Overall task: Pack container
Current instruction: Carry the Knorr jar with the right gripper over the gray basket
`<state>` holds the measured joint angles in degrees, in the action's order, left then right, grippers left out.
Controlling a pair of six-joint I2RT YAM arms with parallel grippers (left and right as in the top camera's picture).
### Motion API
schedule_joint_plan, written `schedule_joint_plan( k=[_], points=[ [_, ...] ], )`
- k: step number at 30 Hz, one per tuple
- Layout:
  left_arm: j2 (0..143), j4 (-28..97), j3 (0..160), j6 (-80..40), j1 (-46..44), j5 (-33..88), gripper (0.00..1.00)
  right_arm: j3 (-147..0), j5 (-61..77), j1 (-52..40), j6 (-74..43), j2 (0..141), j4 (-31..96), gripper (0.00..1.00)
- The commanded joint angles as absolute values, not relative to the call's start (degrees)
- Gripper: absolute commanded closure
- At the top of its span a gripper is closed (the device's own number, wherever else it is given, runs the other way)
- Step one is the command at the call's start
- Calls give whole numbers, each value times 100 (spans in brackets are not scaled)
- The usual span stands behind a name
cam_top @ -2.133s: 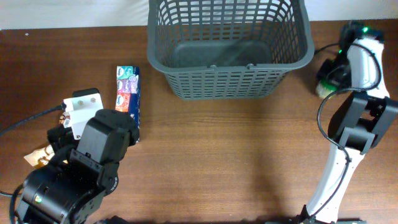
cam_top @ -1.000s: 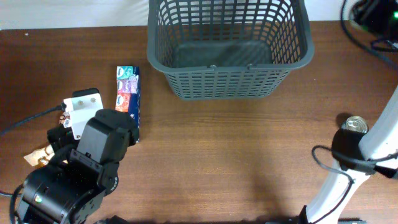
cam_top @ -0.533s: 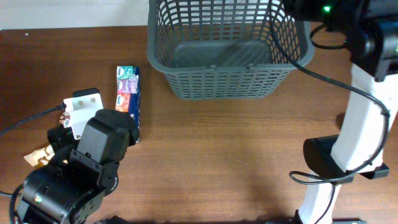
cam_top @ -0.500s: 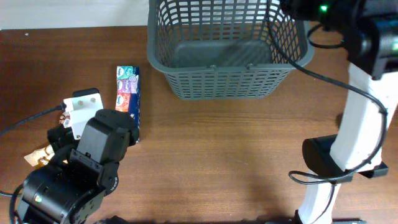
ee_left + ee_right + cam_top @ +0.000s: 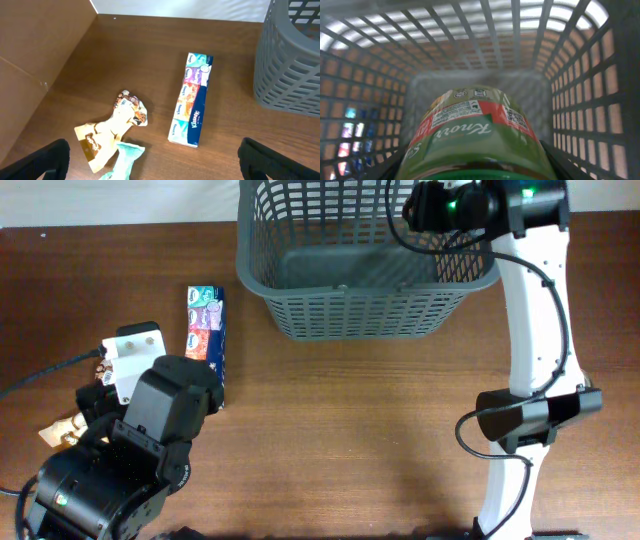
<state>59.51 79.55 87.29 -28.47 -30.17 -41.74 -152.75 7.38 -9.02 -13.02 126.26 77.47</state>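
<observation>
The container [image 5: 370, 310] is noted at the far edge of the table [image 5: 380, 430], right of centre. A Knorr-labelled jar [image 5: 475, 135] is clamped in the right gripper [image 5: 425, 208] above the container's interior. The left gripper [image 5: 156, 162] is spread wide, with nothing held.

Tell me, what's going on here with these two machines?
Two robot arms are packing a grey basket. The right gripper holds a green-labelled jar above the basket's rim, and has not yet let it go. The left gripper hangs open over the table, holding nothing. Below it lie a tissue pack and some snack wrappers, not packed yet.
</observation>
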Motion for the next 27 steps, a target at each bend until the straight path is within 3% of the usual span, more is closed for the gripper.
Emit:
schedule_joint_plan(
  k=[1, 27],
  points=[
    [5955, 7959, 8790, -2818, -2982, -4132, 0, -15233, 683, -943, -1245, 12639, 7690, 96],
    [5955, 7961, 8790, -2816, -2982, -4132, 0, -15203, 45, -1184, -1245, 13780, 8077, 96]
  ],
)
